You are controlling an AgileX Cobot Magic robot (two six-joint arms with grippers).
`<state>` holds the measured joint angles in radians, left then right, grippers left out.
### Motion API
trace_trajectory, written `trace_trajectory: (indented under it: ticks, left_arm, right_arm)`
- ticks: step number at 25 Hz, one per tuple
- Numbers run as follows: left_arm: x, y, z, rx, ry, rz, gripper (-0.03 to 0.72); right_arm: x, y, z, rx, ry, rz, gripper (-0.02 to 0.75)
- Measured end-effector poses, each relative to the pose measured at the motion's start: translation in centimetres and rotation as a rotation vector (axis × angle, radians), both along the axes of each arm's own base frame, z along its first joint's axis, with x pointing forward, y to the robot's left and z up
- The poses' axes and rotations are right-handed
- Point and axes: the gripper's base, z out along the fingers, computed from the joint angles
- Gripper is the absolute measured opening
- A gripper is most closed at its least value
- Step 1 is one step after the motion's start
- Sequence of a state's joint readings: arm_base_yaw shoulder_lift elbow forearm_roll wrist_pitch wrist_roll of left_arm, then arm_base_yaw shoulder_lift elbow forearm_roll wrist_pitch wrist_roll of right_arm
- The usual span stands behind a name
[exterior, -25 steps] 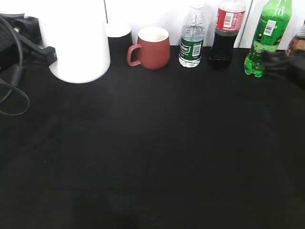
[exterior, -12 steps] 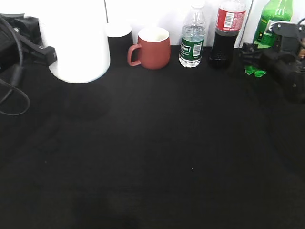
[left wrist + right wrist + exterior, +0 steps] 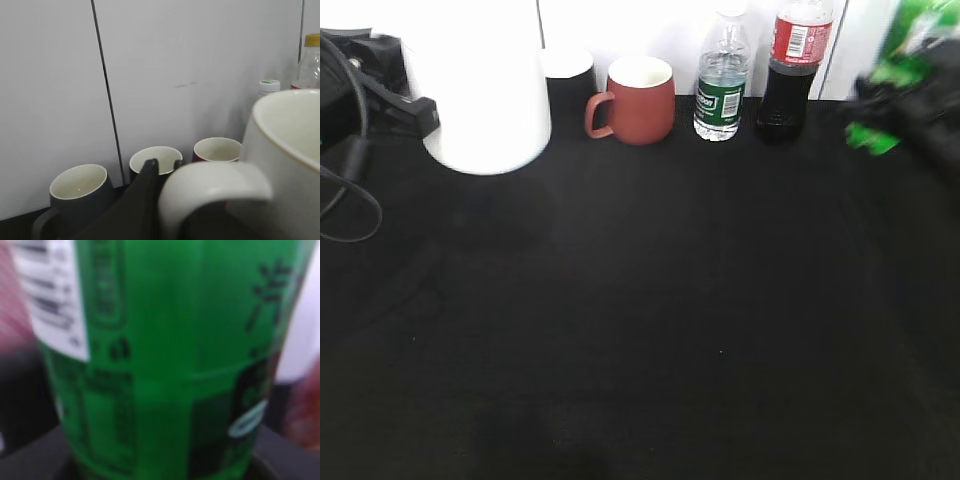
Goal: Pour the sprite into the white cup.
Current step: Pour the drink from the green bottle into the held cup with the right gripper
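The white cup (image 3: pixel 480 90) looms large at the back left, and my left gripper (image 3: pixel 162 165) is shut on its loop handle (image 3: pixel 210 185). In the left wrist view the cup's rim (image 3: pixel 280 115) fills the right side. The sprite (image 3: pixel 895 60), a bright-green bottle, is blurred at the far right edge and leans to the right. My right gripper (image 3: pixel 920 105) is shut on it. The bottle's green label and white barcode fill the right wrist view (image 3: pixel 165 365), which hides the jaws.
Along the back wall stand a black mug (image 3: pixel 568 70), a red mug (image 3: pixel 638 100), a small water bottle (image 3: pixel 722 85) and a cola bottle (image 3: pixel 795 70). A grey mug (image 3: pixel 80 187) shows in the left wrist view. Black cables (image 3: pixel 340 190) lie at the left.
The right arm closed in on the sprite, and the bottle has shifted right, tilted and blurred with motion. The white cup and the other items have not moved.
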<state>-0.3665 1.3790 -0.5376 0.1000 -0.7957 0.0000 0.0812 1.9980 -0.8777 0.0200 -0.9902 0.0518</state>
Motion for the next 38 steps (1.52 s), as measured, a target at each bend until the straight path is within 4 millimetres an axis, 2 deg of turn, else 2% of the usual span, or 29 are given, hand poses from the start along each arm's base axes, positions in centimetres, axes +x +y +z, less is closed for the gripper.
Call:
trace_trajectory:
  ticks: [3,5,6,9,11,12,16,19,23,38]
  left_arm:
    - [-0.2,-0.4,-0.1,0.049,-0.017,-0.049,0.057]
    - [0.2,-0.7,-1.1,0.066,0.01,-0.058,0.057]
    - [0.5,-0.9,-1.8,0.076,0.024,-0.067,0.057]
    - [0.7,-1.5,-2.7,0.054,0.047,-0.124,0.057]
    - [0.5,-2.1,-3.2,0.07,0.058,-0.167,0.057]
    - [0.5,-2.4,-3.5,0.074,0.069,-0.18,0.057]
    - [0.6,-2.7,-4.6,0.089,0.114,-0.191,0.057]
    - [0.6,-2.8,-4.6,0.076,0.124,-0.201,0.057]
    - [0.2,-3.2,-5.0,0.089,0.17,-0.252,0.057]
    - [-0.4,-3.7,-5.3,0.174,0.158,-0.351,0.057]
  right_arm:
    - [-4.2,0.9,4.3,-0.109,-0.076,0.143,0.395]
    - [-5.6,2.6,7.0,-0.188,-0.116,0.252,0.393]
    - [-6.2,3.8,7.6,-0.237,-0.125,0.314,0.389]
    - [-7.8,8.6,6.9,-0.447,-0.1,0.506,0.387]
    - [-8.8,10.9,6.3,-0.657,-0.121,0.596,0.386]
    - [-9.0,11.4,6.2,-0.737,-0.135,0.618,0.386]
    - [-8.1,11.6,6.6,-1.059,-0.228,0.578,0.386]
    - [-8.0,11.4,6.6,-1.183,-0.259,0.559,0.386]
    - [-8.0,11.5,7.1,-1.218,-0.338,0.529,0.379]
    - [-8.0,11.7,7.6,-1.541,-0.504,0.475,0.379]
